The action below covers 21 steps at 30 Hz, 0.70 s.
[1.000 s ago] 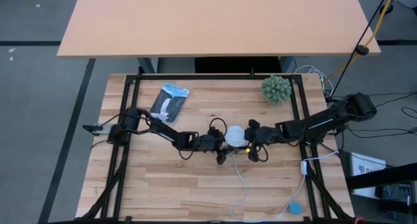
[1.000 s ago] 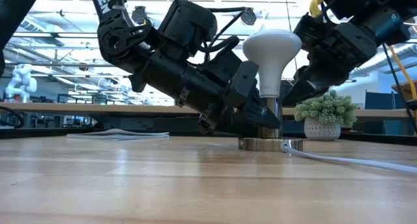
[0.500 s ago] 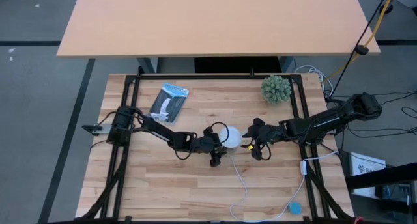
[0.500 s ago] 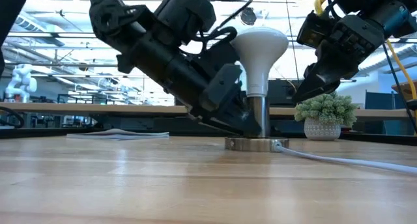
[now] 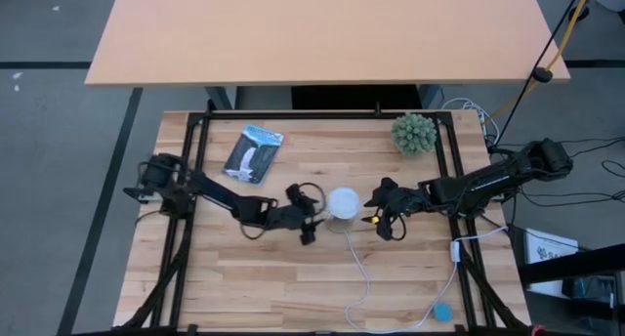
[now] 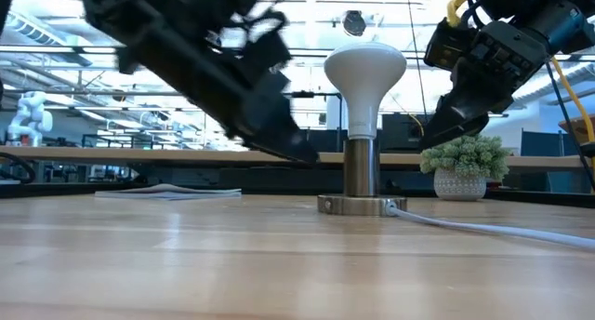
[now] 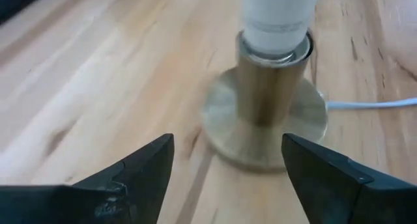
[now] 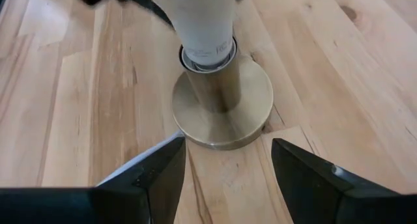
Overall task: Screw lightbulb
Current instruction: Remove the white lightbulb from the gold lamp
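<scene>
Wooden table point(image 5: 293, 268) — lightbulb point(image 6: 364, 83) upright, both tools spread, hall behind.

Lighting even and bright from overhead; the slatted light wooden desk point(image 5: 293, 268) shows only faint, soft shadows under the arms in the high view. Low view is backlit: ceiling strip lights and bright windows behind leave the dark arms nearly as silhouettes, and the white frosted lightbulb point(image 6: 364, 73) glows against them. The left arm is smeared by motion blur in the low view; the right arm is sharp. Left wrist view is soft, and the brushed brass round socket base point(image 7: 264, 123) is blurred. Right wrist view is crisper, with a dull sheen on the brass. Near desk surface in the low view is out of focus.
</scene>
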{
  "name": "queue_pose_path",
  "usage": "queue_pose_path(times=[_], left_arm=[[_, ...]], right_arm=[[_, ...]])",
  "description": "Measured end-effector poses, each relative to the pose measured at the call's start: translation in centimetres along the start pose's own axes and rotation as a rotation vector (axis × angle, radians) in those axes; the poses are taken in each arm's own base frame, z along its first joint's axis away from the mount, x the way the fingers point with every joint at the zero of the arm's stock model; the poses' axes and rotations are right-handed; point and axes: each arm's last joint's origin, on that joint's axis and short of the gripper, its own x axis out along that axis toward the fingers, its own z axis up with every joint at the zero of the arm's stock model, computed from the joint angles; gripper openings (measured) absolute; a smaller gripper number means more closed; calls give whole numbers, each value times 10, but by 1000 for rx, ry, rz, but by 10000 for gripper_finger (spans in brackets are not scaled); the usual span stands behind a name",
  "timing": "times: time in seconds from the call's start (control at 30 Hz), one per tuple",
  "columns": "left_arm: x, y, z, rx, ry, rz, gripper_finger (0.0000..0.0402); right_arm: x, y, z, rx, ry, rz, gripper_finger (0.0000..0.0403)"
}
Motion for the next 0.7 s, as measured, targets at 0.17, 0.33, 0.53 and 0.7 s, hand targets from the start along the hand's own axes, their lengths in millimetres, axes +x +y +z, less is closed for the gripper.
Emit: queue_pose_path(times=[0.17,0.33,0.53,0.7], left_arm=[[-42,10,-7,-81,-71,12,289],[-73,20,-9,-194,-124,-28,289],[-81,23,-5,-158,-156,-34,289],[-79,24,-6,-120,-126,-77,289]], right_arm=[[0,0,0,10,4,-2,219],[0,2,4,26,-41,17,219],[-1,5,12,62,-122,55,219],[-1,5,10,42,-106,49,219]])
